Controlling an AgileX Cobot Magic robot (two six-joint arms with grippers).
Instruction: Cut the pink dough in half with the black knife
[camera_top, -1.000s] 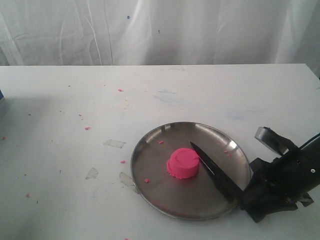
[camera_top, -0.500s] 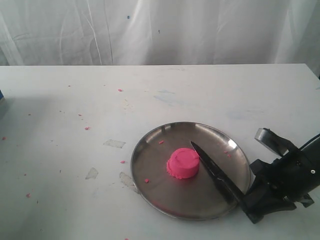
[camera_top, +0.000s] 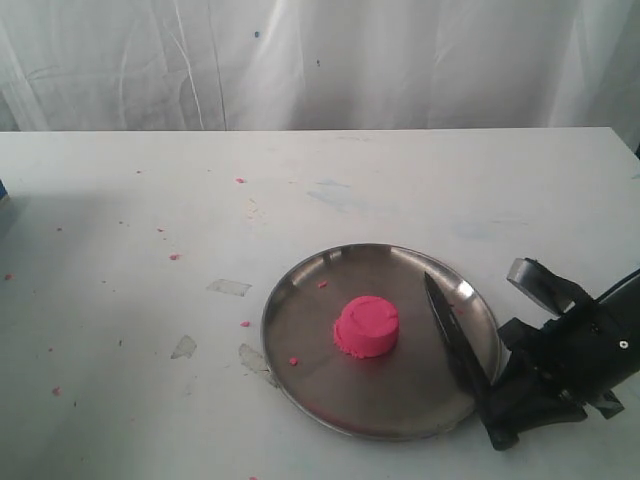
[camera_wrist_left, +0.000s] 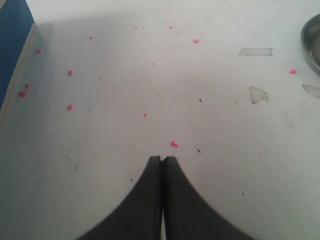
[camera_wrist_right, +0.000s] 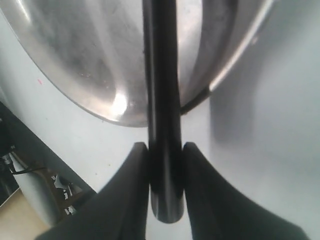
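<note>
Grasp step: your right end effector (camera_wrist_right: 162, 148) is clamped on the handle of the black knife (camera_top: 452, 335), at the steel plate (camera_top: 268, 335) rim. The blade reaches over the plate's right side, apart from the pink dough (camera_top: 367, 326), which sits whole, mid-plate. Left end effector (camera_wrist_left: 162, 160) is clenched and empty over the desk (camera_wrist_left: 150, 75). Next, I'd judge: lift the knife, line the blade across the dough's middle, press down for 2 halves.

White worktop (camera_top: 120, 220), scuffed. Round steel plate (camera_top: 305, 335) sits right of centre, toward the near edge. Pink crumbs (camera_top: 174, 257) scattered over the left half, a few inside the plate. Clear tape scraps (camera_top: 229, 287) lie just left of the plate. White curtain (camera_top: 320, 60) behind. Blue block (camera_wrist_left: 12, 30) at the far left edge.
</note>
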